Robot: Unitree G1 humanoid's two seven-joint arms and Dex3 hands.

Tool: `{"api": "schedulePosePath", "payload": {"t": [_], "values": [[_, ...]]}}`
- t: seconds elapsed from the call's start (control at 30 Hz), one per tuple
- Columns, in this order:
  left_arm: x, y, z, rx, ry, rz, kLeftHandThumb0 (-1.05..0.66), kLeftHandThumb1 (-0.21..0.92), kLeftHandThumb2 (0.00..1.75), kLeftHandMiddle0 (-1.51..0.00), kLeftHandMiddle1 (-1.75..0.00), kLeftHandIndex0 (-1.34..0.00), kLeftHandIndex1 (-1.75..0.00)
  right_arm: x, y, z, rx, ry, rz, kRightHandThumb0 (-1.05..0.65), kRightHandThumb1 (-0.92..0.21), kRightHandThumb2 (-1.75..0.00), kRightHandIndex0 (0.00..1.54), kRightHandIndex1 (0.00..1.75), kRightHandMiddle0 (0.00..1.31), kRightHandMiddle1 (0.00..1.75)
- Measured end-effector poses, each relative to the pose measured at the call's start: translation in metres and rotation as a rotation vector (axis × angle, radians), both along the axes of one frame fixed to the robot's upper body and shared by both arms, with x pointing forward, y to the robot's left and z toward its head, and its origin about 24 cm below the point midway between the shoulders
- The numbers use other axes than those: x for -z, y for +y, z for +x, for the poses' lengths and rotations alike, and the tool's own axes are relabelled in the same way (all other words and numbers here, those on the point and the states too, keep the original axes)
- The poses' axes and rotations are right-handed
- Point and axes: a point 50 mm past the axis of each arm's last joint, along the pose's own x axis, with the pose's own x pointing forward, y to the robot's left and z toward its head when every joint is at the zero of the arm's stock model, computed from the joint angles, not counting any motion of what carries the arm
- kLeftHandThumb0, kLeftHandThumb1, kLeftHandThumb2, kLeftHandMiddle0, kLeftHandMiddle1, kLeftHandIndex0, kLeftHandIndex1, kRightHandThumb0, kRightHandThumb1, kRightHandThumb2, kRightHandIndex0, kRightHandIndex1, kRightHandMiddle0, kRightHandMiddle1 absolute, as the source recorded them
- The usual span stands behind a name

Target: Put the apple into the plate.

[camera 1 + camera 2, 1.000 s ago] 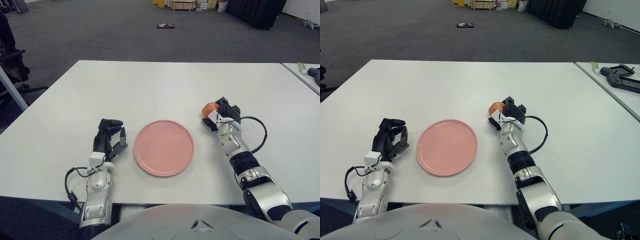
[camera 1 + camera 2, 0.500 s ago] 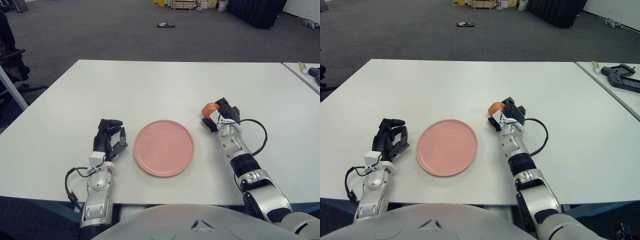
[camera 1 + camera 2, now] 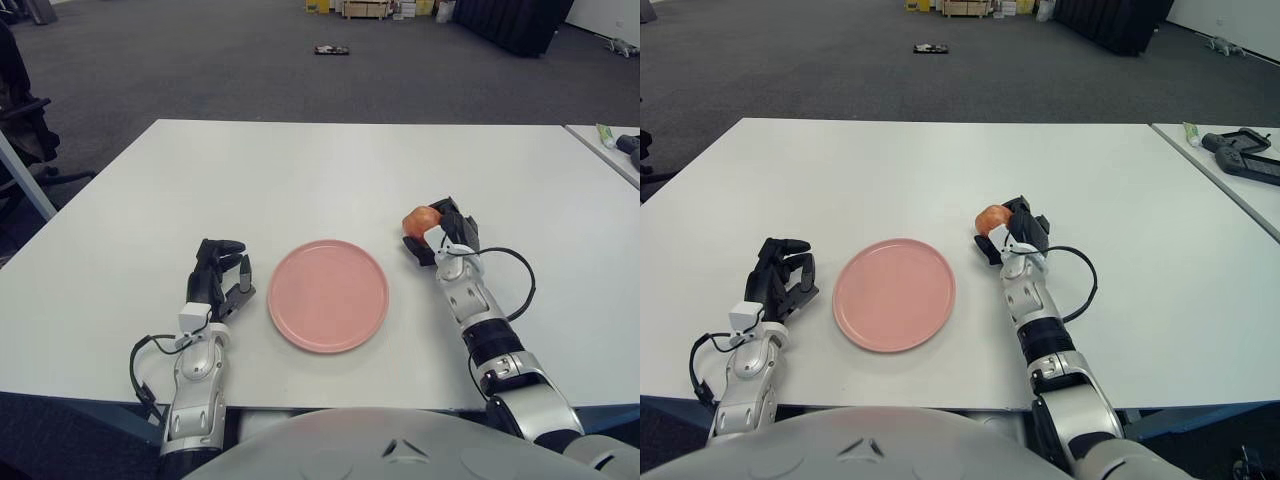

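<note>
A pink plate (image 3: 328,295) lies flat on the white table (image 3: 300,180), near the front middle. My right hand (image 3: 440,232) is just right of the plate, shut on a small red-orange apple (image 3: 418,218) and holding it a little above the table. The apple is mostly wrapped by the dark fingers; only its upper left side shows. It also shows in the right eye view (image 3: 991,217). My left hand (image 3: 219,272) rests on the table just left of the plate, fingers loosely curled and holding nothing.
A second table (image 3: 1230,160) at the far right holds a dark handheld device (image 3: 1243,148) and a small tube (image 3: 1191,132). Dark carpet, boxes (image 3: 365,9) and a small dark object (image 3: 331,51) lie beyond the table. A chair (image 3: 20,110) stands at far left.
My right hand has lifted the apple slightly and drawn back a little toward me and to the left. The left hand and the plate have not moved.
</note>
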Motion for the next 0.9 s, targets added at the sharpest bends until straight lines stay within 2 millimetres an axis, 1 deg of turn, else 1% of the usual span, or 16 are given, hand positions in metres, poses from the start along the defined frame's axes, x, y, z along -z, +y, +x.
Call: {"api": "schedulePosePath", "payload": {"t": [0.17,0.37,0.57,0.77,0.9], "values": [[0.000,0.000,0.000,-0.001,0.000,-0.001,-0.38,0.69,0.85,-0.61,-1.39,-0.33,-1.75,0.001,0.001,-0.003,0.017,-0.043,0.064,-0.49,-0.26,-1.39,1.25,1.75,0.66,1.75],[0.000,0.000,0.000,-0.003,0.000,-0.001,-0.38,0.69,0.85,-0.62,-1.40,-0.33,-1.75,-0.003,0.004,-0.006,0.031,-0.156,0.159,-0.50,-0.25,-1.40,1.27,1.75,0.66,1.75],[0.000,0.001,0.000,-0.004,-0.001,-0.001,-0.38,0.69,0.85,-0.62,-1.40,-0.33,-1.75,-0.011,0.008,-0.007,0.029,-0.251,0.182,-0.50,-0.24,-1.42,1.28,1.75,0.67,1.75],[0.000,0.002,0.000,-0.011,-0.001,-0.006,-0.38,0.69,0.85,-0.63,-1.42,-0.34,-1.75,-0.026,0.020,-0.015,0.007,-0.343,0.213,-0.51,-0.23,-1.43,1.28,1.75,0.68,1.75],[0.000,0.002,0.001,-0.009,-0.005,-0.009,-0.38,0.69,0.85,-0.62,-1.42,-0.33,-1.75,-0.038,0.031,-0.021,-0.067,-0.389,0.214,-0.51,-0.22,-1.43,1.28,1.75,0.68,1.75]]}}
